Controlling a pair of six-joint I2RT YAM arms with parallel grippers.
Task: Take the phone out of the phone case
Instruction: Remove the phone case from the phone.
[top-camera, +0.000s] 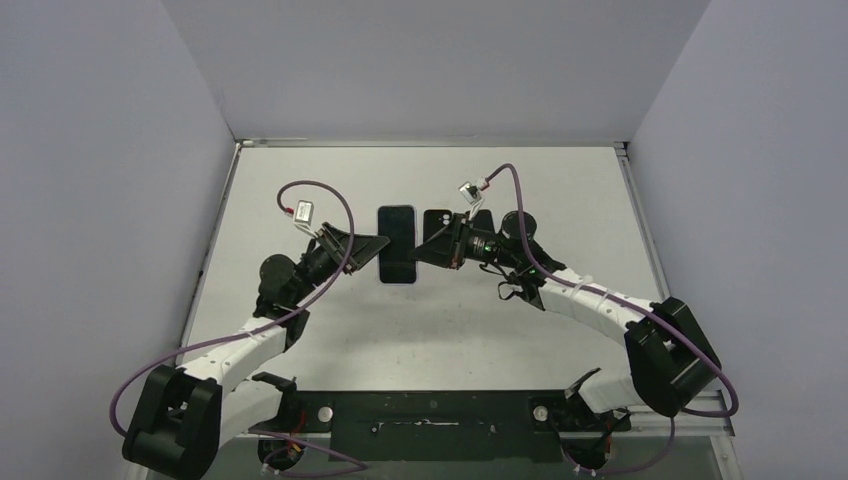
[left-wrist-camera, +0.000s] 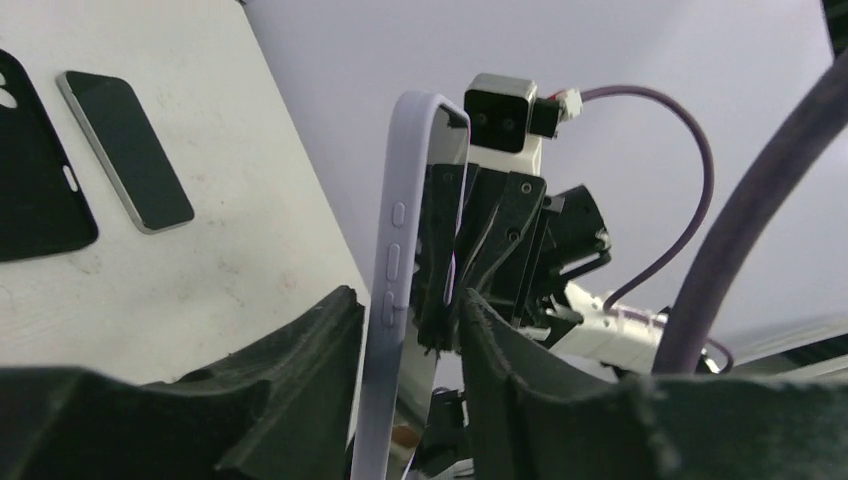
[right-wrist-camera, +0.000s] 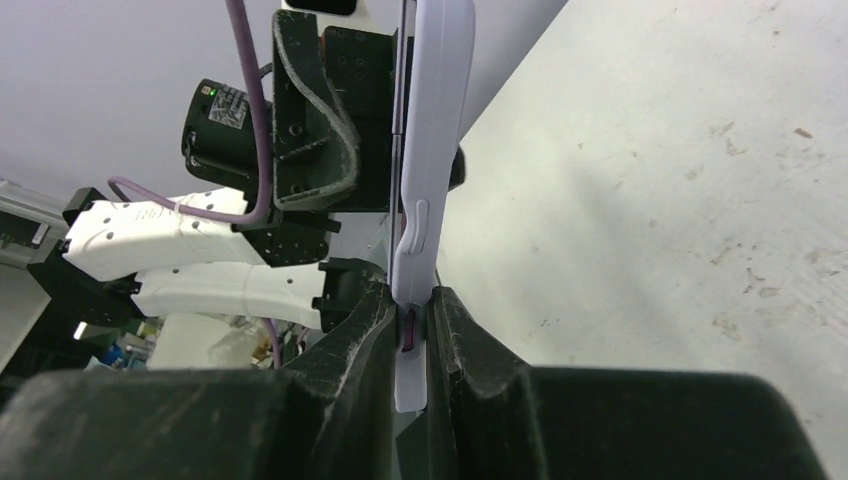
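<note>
A phone in a lavender case (top-camera: 396, 244) is held flat above the table between my two grippers. My right gripper (top-camera: 421, 250) is shut on the case's right edge; in the right wrist view its fingers (right-wrist-camera: 372, 320) pinch the lavender case (right-wrist-camera: 436, 120) at the rim. My left gripper (top-camera: 381, 247) is at the case's left edge. In the left wrist view the left gripper (left-wrist-camera: 410, 305) straddles the case (left-wrist-camera: 400, 250): one finger (left-wrist-camera: 320, 350) lies next to the case's back, the other stands apart from the screen side. It looks open.
A black empty case (top-camera: 436, 221) lies on the table just right of the held phone, partly under my right gripper. The left wrist view shows it (left-wrist-camera: 30, 190) beside a bare phone (left-wrist-camera: 125, 150) lying flat. The walls are far off.
</note>
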